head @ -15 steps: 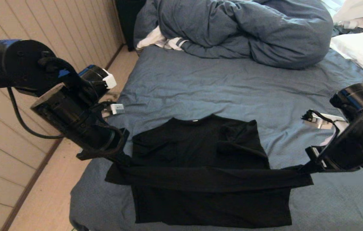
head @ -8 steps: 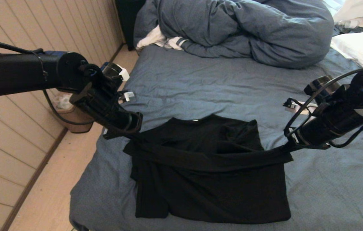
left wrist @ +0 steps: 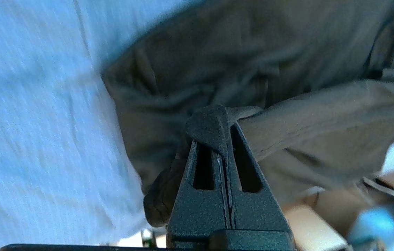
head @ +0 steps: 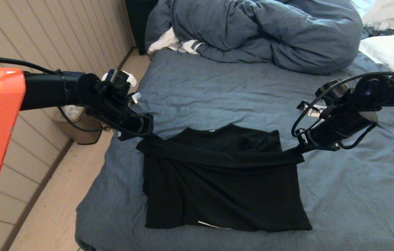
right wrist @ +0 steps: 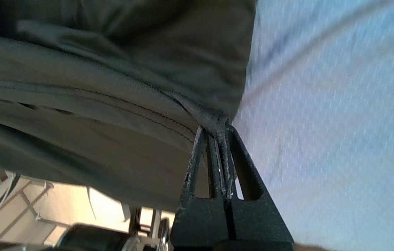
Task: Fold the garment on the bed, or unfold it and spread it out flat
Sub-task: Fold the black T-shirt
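The black T-shirt (head: 218, 188) lies on the slate-blue bed (head: 225, 94), its lower part doubled up toward the collar. My left gripper (head: 147, 138) is shut on the shirt's hem corner at the left, and my right gripper (head: 296, 149) is shut on the hem corner at the right. The hem stretches taut between them, raised just above the shirt's chest. A thin white streak of the print (head: 211, 225) peeks out at the near fold. In the left wrist view the gripper (left wrist: 225, 113) pinches dark cloth (left wrist: 305, 122); in the right wrist view the gripper (right wrist: 218, 129) clamps the stitched hem (right wrist: 113, 104).
A bunched blue-grey duvet (head: 263, 31) fills the far end of the bed, with a white striped cloth (head: 174, 43) beside it and white pillows (head: 392, 50) at the far right. A bin (head: 75, 127) stands on the floor by the panelled wall on the left.
Both grippers have carried the held hem away from me, from over the shirt's lower half up to its chest. The near fold has crept farther up the bed.
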You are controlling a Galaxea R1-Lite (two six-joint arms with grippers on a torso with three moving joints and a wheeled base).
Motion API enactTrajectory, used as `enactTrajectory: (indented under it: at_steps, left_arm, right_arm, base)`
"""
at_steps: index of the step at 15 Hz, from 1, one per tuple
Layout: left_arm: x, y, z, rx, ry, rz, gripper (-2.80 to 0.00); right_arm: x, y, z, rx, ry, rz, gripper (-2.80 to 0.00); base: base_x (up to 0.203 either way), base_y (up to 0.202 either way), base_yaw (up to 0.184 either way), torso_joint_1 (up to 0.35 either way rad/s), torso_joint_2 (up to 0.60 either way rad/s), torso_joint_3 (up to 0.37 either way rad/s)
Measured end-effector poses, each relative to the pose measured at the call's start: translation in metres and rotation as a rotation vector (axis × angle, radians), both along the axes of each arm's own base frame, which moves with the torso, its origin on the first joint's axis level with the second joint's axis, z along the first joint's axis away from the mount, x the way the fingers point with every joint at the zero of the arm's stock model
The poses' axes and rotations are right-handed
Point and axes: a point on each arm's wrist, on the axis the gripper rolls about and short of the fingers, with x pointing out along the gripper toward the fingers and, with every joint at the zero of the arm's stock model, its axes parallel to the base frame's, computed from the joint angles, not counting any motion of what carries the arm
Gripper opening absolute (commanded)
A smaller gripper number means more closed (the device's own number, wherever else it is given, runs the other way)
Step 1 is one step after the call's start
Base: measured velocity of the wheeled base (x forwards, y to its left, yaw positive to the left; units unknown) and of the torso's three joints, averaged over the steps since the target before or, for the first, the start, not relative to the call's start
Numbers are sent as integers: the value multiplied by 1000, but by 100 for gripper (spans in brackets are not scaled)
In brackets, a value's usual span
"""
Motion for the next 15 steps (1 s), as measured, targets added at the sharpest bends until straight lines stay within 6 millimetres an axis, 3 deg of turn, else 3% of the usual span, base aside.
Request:
enactTrajectory:
  at_steps: [6,11,12,15]
  left_arm:
    - [15,-4,-18,14,-27,7,-280]
    - [25,-6,-38,28,0,7,-280]
    - [25,-6,-41,31,5,7,0]
    - [27,-3,-41,30,8,17,0]
  right_arm:
    - [32,1,-2,11,-55,-20,-280]
    - [44,4,-9,9,-71,-13,-280]
    - [45,4,-11,9,-70,-13,0]
    - [48,3,-13,8,-77,-12,0]
  base:
    - [0,0,0,0,0,0]
    - [0,0,0,0,0,0]
    - [0,0,0,0,0,0]
    - [0,0,0,0,0,0]
